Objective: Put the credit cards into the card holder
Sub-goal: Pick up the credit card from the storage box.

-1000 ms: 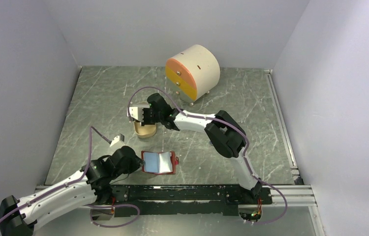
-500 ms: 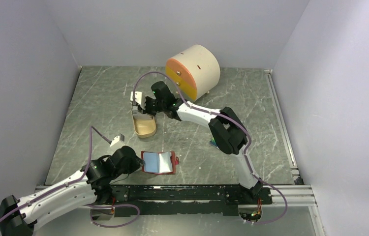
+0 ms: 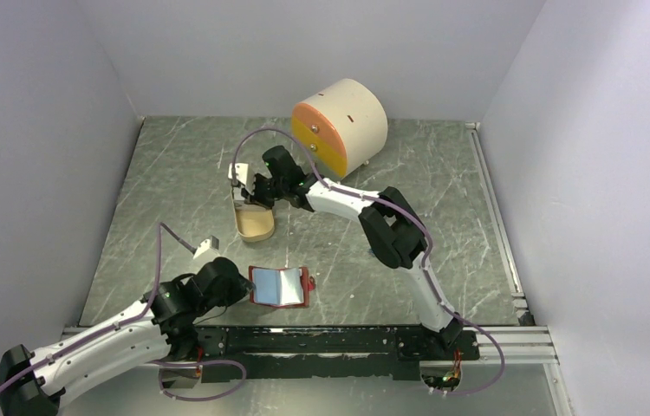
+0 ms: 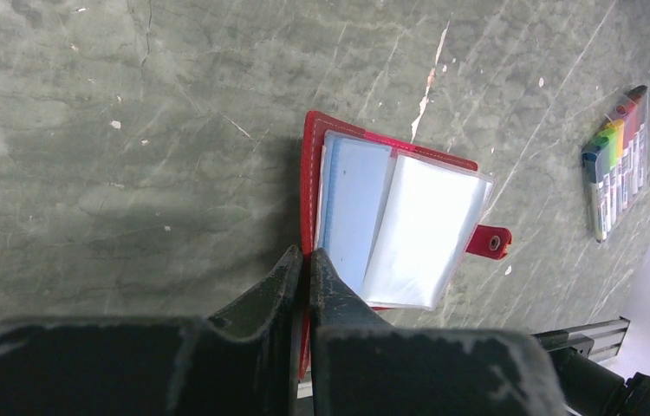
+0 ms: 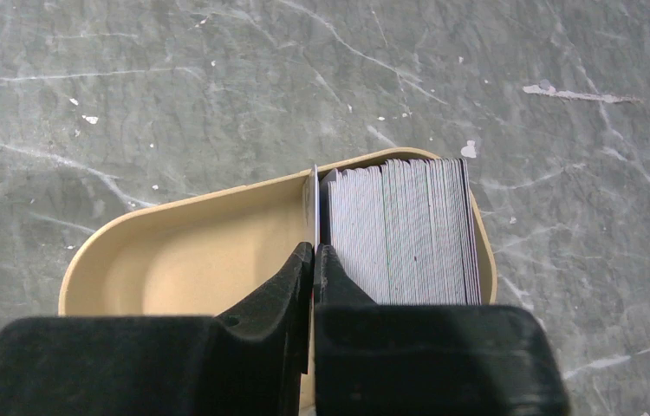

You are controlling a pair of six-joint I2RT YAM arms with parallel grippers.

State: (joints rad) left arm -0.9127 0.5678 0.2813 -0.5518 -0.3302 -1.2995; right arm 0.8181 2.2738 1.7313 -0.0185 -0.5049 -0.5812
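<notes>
The left pincer [image 4: 306,253] is closed narrow on the near left edge of the small red leather-like folding card holder [image 4: 391,221]. This card holder lies open and flat on the grey marbled tabletop [image 3: 174,173], close to the near edge, with its pale blue shiny pockets facing up. Its red tab with the round snap button [image 4: 488,242] points to the right side.

The right pincer [image 5: 314,247] reaches over the tan oval wooden tray [image 5: 183,260], which stands further back on the tabletop, well apart from the card holder. Its 2 fingers are pressed together on a single card [image 5: 313,195] that stands on its edge. This card is just beside the pack of thin silver-grey credit cards [image 5: 404,230], which stand upright at one end of the tray; the other end of the tray is bare.

A bundle of rainbow-coloured sticks [image 4: 616,160] lies on the tabletop to the right of the card holder. A round beige drawer box with orange and yellow fronts [image 3: 343,121] stands at the back.
</notes>
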